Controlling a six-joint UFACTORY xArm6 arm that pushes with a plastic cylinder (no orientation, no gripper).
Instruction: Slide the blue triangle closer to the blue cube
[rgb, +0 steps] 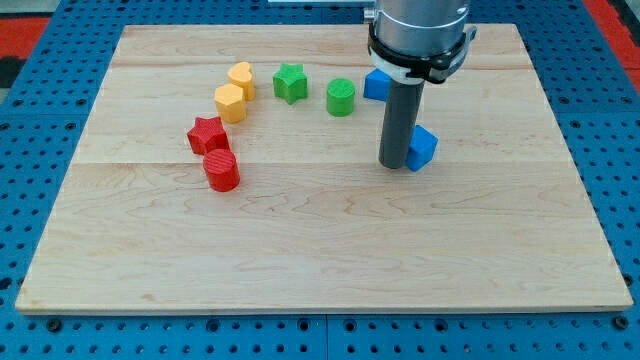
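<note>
My tip (395, 164) rests on the wooden board (320, 240), right of centre. A blue block (422, 148) that looks like the cube lies against the tip's right side, partly hidden by the rod. A second blue block (376, 84), apparently the triangle, lies above it towards the view's top, behind the rod, with its right part hidden by the arm. The two blue blocks are about one block width apart.
Left of the tip, a curved row of blocks: a green cylinder (340, 97), a green star (290, 82), two yellow blocks (241, 78) (230, 102), a red star (207, 134) and a red cylinder (221, 170).
</note>
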